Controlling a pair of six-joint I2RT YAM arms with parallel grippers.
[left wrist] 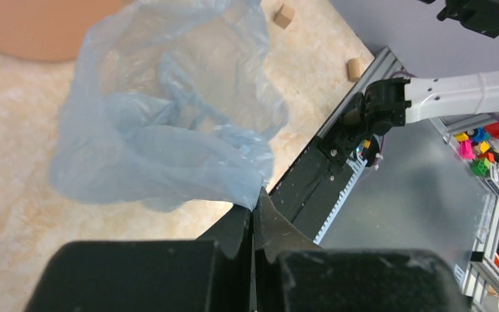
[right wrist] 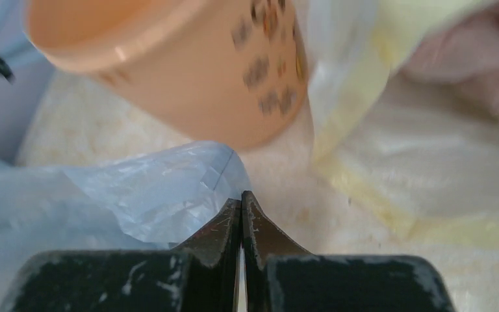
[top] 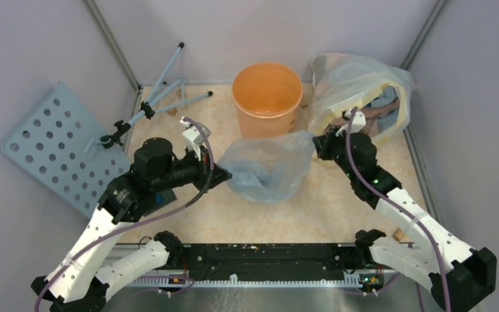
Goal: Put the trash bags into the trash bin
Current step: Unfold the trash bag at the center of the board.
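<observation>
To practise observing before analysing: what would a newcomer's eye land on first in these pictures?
The crinkly bluish trash bag, mid-scene, stretched between the left gripper and right gripper, both shut on its edges. Just behind it stands the upright orange trash bin.

Top view, seven o'clock: the left arm (top: 97,240) shows white shell links low down and chunky black joint housings higher up, with a lilac cable (top: 211,159) looping past the wrist. Over at five o'clock, the right arm (top: 416,227) wears the same white and black. It has its own lilac cable (top: 348,146), and a tiny green light (top: 372,175) glows on the black section. At six o'clock, a black rail (top: 266,255) edged with a white toothed strip (top: 266,281). On the wrist views, the left claw (left wrist: 255,201) is matte black with wedge-shaped fingers. The right claw (right wrist: 241,198) matches it, but is scuffed with pale scratches.
</observation>
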